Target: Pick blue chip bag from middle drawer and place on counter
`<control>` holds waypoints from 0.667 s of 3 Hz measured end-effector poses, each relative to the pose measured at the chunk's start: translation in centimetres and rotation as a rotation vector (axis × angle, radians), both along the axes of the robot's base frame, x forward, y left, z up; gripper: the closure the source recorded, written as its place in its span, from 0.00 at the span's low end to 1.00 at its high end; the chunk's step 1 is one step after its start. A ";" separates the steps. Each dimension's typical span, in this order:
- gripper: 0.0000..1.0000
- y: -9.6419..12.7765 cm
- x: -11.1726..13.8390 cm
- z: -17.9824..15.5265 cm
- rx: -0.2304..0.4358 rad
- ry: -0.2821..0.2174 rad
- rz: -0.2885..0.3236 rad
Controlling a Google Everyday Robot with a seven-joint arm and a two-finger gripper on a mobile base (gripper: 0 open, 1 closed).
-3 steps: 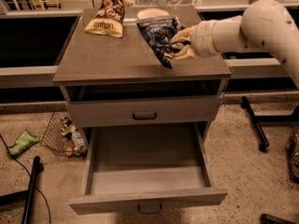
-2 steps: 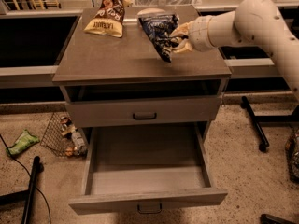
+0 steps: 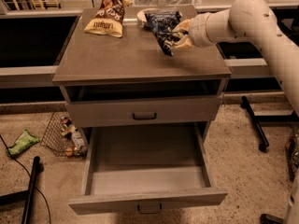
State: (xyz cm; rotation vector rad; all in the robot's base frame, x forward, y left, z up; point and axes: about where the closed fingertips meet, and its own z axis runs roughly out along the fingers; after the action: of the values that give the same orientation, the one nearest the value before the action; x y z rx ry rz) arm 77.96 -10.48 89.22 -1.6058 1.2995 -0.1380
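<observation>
Placing: our gripper (image 3: pixel 180 35), at two o'clock of the grey-brown slab counter (image 3: pixel 121 55), was releasing the crinkly navy-blue chip bag (image 3: pixel 160 24).

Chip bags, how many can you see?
3: yellow bag at the counter's back left; blue bag at the hand over its back right; green bag on the floor at left. Floor basket may hide more.

The gripper (image 3: pixel 179 35) releases the blue chip bag (image 3: pixel 160 26) over the rear right of the counter (image 3: pixel 117 57); the middle drawer (image 3: pixel 117 200) stands open below

Hand (image 3: pixel 180 35) with bag (image 3: pixel 161 26) over counter (image 3: pixel 121 57)
</observation>
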 end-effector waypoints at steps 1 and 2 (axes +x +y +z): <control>0.15 -1.3 0.6 -0.9 0.014 0.025 -0.039; 0.00 -2.9 0.4 -1.4 0.029 0.042 -0.077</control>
State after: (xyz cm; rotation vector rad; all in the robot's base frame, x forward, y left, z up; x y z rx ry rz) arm 78.40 -13.34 87.77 -1.5423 1.3905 -0.1334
